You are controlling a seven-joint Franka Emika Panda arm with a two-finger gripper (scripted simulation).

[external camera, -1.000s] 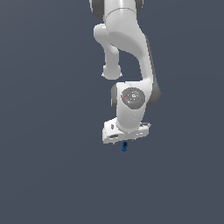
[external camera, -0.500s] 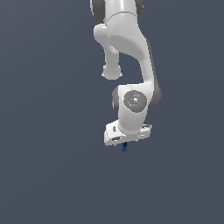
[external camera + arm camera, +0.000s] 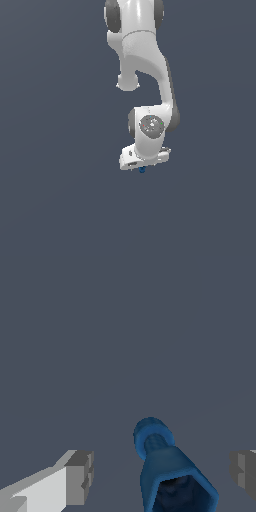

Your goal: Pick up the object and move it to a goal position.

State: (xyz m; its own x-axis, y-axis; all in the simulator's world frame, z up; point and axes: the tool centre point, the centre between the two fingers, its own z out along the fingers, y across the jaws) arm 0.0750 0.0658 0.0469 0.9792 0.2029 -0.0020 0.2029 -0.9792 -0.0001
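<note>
White arm (image 3: 145,75) reaches down through the middle of the exterior view against plain grey, ending in its gripper (image 3: 141,169). Seen from the wrist view, the gripper (image 3: 162,471) is spread wide, its fingers (image 3: 80,476) standing clear on either side of the object (image 3: 167,471), a small blue thing between them and touched by neither.

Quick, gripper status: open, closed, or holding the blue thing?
Gripper: open. The fingers stand on either side of the blue object with clear gaps, so nothing is gripped.
</note>
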